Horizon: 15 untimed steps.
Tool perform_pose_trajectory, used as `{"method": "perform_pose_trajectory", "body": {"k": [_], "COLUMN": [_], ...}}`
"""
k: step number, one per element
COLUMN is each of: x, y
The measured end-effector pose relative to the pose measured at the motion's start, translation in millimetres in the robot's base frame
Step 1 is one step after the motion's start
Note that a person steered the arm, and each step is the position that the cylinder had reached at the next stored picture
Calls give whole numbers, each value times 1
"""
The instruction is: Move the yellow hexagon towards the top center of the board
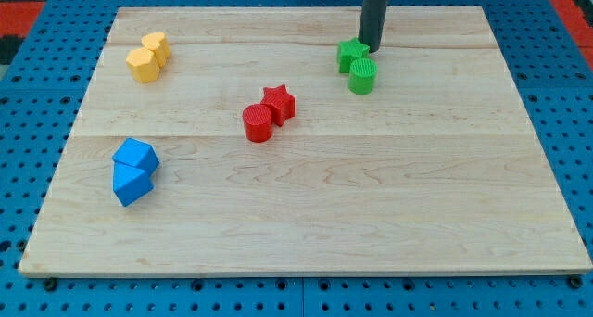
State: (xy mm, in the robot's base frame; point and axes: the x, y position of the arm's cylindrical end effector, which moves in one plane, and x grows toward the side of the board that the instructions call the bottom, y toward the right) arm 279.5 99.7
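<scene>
Blue blocks (134,171), two faceted pieces touching, sit lowest on the pale wooden board (371,215), with a ribbed red cylinder (258,123) and red star (279,103) mid-board. My tip (373,50), a bare rod with nothing to open or close, touches the green star (351,54) above the green cylinder (363,76). Yellow hexagon (156,46) sits top left against another yellow block (143,65), apparently unpushed, so the job looks wholly ahead.

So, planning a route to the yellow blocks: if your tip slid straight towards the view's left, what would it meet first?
My tip would first meet the green star-shaped block, right beside it, possibly touching.
</scene>
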Motion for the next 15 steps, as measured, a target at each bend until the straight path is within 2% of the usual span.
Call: {"method": "perform_pose_trajectory", "body": {"k": [1, 2, 3, 4, 7, 8, 9, 10, 11, 12, 13, 15], "x": [-9, 35, 47, 25, -8, 3, 23, 31, 82, 107, 86, 49], "y": [23, 26, -69, -107, -21, -66, -166, -212, -260, -338, -350, -315]}}
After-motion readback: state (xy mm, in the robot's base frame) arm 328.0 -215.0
